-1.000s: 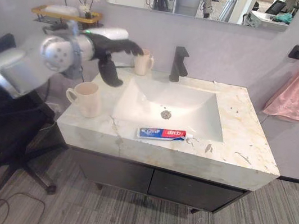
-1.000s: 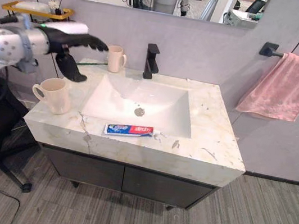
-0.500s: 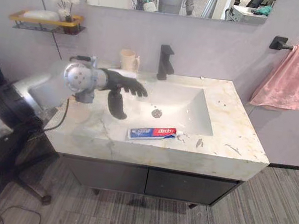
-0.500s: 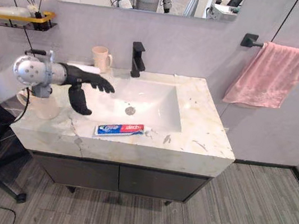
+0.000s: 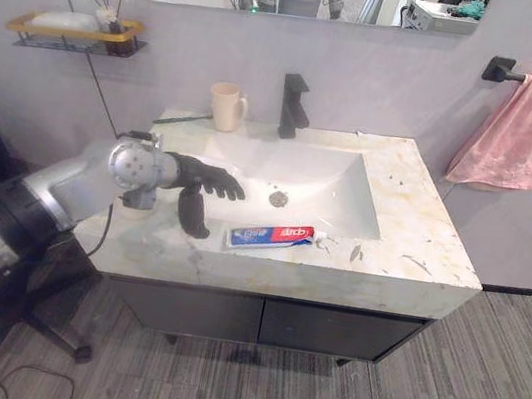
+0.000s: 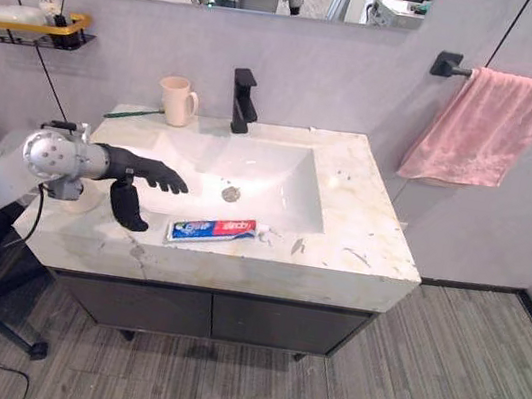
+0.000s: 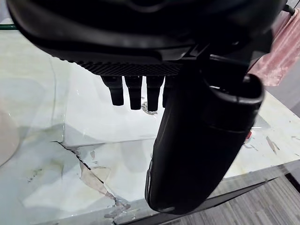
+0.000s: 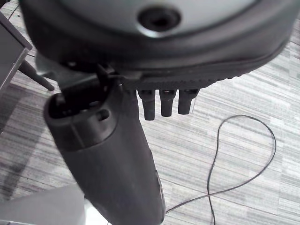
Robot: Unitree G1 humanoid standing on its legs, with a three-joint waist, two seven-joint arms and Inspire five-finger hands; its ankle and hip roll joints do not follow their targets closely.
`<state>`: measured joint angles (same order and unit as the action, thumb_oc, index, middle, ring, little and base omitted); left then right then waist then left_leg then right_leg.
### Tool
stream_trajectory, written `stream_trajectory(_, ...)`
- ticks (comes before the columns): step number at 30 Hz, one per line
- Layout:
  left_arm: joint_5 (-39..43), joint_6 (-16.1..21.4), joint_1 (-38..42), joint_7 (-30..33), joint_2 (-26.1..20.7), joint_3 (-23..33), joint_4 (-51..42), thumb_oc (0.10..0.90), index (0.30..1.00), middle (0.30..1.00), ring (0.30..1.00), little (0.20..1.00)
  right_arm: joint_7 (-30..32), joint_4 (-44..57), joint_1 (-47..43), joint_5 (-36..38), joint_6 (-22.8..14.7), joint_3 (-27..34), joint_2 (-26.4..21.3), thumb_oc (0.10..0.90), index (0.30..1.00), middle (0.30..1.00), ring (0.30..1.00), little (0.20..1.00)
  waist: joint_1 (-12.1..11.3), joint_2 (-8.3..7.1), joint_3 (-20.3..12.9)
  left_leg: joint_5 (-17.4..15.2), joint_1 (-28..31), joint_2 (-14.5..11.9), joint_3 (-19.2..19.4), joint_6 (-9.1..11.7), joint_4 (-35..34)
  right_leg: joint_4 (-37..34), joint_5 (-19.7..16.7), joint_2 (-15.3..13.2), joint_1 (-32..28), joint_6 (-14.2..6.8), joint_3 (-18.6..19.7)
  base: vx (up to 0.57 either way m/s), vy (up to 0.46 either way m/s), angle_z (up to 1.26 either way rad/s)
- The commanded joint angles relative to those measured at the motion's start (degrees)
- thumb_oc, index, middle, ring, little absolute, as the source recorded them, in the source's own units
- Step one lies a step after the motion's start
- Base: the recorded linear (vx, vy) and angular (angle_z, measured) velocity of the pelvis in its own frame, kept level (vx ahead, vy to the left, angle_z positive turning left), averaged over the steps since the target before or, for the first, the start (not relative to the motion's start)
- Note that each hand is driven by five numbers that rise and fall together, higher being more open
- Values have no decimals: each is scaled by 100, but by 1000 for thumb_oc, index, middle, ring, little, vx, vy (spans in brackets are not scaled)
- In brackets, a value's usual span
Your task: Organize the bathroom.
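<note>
Fingers (image 5: 223, 185) straight, red-blue toothpaste tube (image 5: 271, 236) lying flat

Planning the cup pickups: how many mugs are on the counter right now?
2: one mug at the back by the faucet, another on the left edge, mostly hidden behind the left hand.

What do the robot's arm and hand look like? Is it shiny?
The left arm is silver-grey metal with a round, shiny wrist. The left hand is dark, almost black, with slim fingers and a fat rounded thumb. The right hand looks just as dark.
</note>
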<state>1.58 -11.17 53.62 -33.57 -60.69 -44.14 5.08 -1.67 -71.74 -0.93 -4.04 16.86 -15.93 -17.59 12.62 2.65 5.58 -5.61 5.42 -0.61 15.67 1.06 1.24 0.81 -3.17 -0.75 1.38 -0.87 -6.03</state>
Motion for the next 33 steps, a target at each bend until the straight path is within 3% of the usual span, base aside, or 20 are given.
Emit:
stream_trajectory(1, -357, 260, 254, 496, -126, 1062, 146, 800, 900, 900, 900, 900, 121, -226, 14, -20, 87, -78, -300, 800, 900, 900, 900, 900, -5, -89, -52, -142, -521, 58, -53, -208, 804, 168, 160, -84, 22, -850, 246, 0, 0, 0)
stream_trajectory(33, -867, -208, -343, 460, 635, 1113, -71, 800, 900, 900, 900, 900, 123, -156, 102, -408, 133, -201, -255, 800, 900, 900, 900, 900, 54, -154, -130, -57, -539, 6, -88, -184, 693, 114, 176, -32, -27, -814, 236, 2, -2, -2)
